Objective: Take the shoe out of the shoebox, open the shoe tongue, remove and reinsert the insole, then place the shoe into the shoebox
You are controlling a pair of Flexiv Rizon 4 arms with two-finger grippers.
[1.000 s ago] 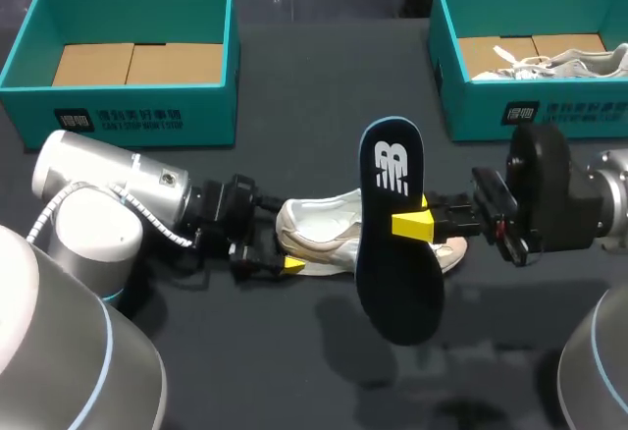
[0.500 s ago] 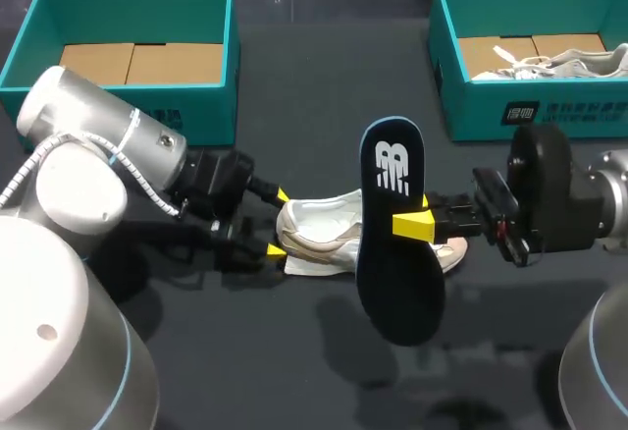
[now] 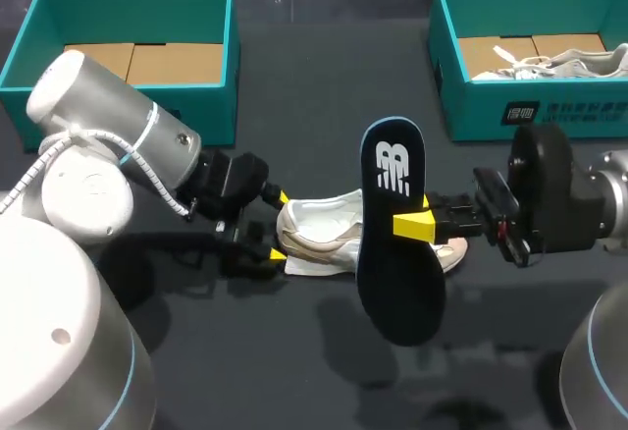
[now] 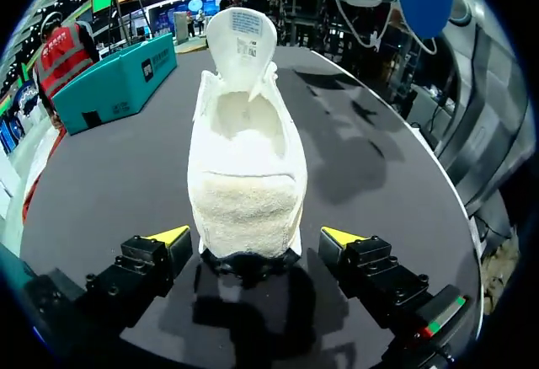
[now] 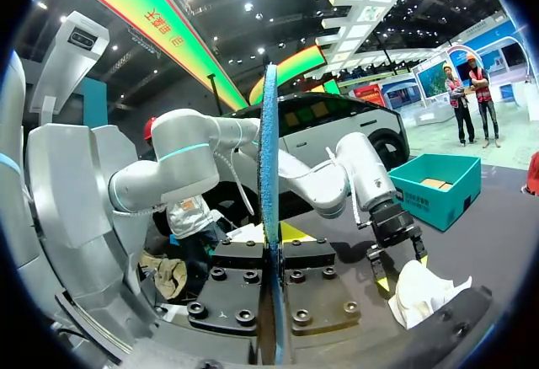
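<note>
Dark table, shoe lying mid-table, left fingers spread apart astride its heel. Right fingers clamp the insole upright above it. Best steady that heel first, then feed the insole in toe-end down.

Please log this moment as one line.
shoe: on table | left gripper: open around heel | right gripper: shut on insole

White shoe with cream, fleecy heel exterior; navy insole with white logo and light-blue edge; 2 teal shoeboxes with tan cardboard floors; dark grey surface.
</note>
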